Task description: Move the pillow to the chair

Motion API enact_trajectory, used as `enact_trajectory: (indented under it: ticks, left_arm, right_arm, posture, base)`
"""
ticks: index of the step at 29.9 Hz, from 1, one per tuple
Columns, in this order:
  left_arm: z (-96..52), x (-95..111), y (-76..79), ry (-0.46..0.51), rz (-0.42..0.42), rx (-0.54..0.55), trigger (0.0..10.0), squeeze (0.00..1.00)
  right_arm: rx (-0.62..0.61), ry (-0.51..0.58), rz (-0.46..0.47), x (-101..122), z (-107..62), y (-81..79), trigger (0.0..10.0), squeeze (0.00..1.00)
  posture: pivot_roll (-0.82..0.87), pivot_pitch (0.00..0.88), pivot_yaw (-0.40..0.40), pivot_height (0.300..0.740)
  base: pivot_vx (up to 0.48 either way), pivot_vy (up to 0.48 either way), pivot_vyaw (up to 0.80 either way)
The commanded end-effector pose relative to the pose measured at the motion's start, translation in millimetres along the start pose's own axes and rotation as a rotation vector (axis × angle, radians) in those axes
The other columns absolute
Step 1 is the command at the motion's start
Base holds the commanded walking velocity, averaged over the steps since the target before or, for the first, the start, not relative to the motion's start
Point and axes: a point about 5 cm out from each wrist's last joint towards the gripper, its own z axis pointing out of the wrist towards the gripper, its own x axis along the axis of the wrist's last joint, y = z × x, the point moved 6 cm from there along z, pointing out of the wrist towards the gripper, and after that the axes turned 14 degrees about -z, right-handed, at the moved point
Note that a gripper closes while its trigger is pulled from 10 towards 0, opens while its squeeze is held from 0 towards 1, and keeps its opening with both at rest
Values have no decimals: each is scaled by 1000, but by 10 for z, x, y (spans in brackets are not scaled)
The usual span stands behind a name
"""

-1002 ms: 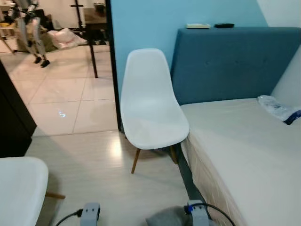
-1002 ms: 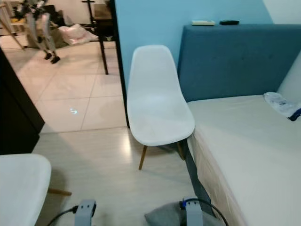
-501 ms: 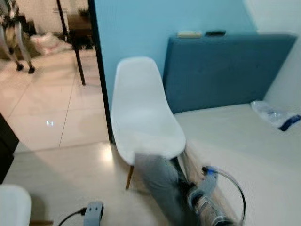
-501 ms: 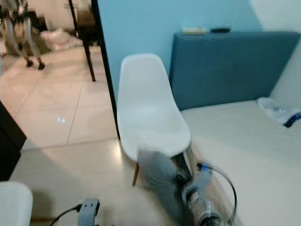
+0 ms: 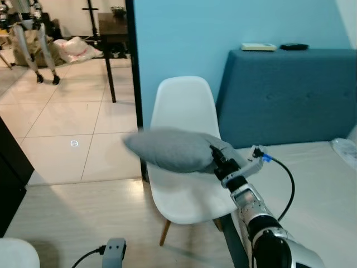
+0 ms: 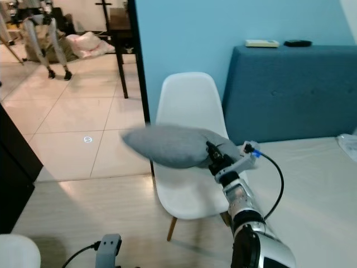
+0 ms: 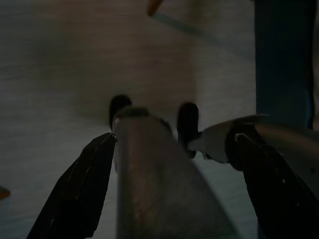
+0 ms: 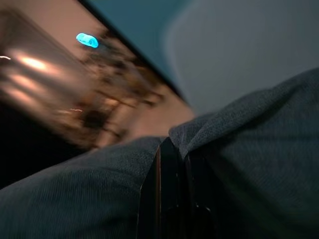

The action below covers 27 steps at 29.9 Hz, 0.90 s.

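Observation:
A grey pillow (image 5: 170, 149) hangs in the air over the seat of the white shell chair (image 5: 184, 106), in front of its backrest. My right gripper (image 5: 219, 160) is shut on the pillow's right end, its arm reaching in from the lower right. In the right wrist view a black finger (image 8: 167, 199) is sunk into the grey fabric (image 8: 249, 164). The pillow stays level and apart from the seat (image 6: 189, 195). My left arm hangs low by the floor (image 5: 112, 252). In the dark left wrist view its gripper (image 7: 174, 139) is open above the floor.
A bed (image 5: 318, 190) with a blue headboard (image 5: 290, 95) stands right beside the chair. A black door frame (image 5: 135, 84) rises behind the chair's left side. Tiled floor (image 5: 67, 123) opens to the left, with a dark cabinet (image 5: 8, 178) and another white chair (image 5: 17, 259) near me.
My right arm has lifted the pillow from down near the floor up to above the chair seat. The view has shifted too.

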Motion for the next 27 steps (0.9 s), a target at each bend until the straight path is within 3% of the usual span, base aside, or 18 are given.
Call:
enact_trajectory:
  ticks: [1,13,20,23,24,27]
  left_arm:
    - [-3,-7,-21,-7,2,7,10000,0]
    - [-8,8,-41,-1,-5,10,10000,0]
    - [-11,0,-64,0,-15,26,10000,0]
    - [-13,-3,-69,0,-13,26,10000,0]
    - [-12,1,-59,1,-1,20,10000,0]
    - [-10,-2,-41,-1,5,9,10000,0]
  right_arm:
    - [-48,4,-60,44,-16,89,10000,0]
    - [-98,-66,-187,-82,-69,159,10000,0]
    - [-31,-85,-231,-131,-34,30,10000,0]
    - [44,-222,-375,-421,-79,-89,10000,0]
    - [70,-322,-480,-632,-147,-110,10000,0]
    - [67,-359,-503,-725,-189,-103,10000,0]
  posture:
    - [79,0,-48,740]
    - [77,0,-45,740]
    - [77,0,-48,740]
    - [79,0,-52,740]
    - [80,0,-53,740]
    - [83,0,-54,740]
  base:
    - [401,0,0]
    - [396,0,0]
    - [147,0,0]
    - [0,0,0]
    - [0,0,0]
    - [0,-390,0]
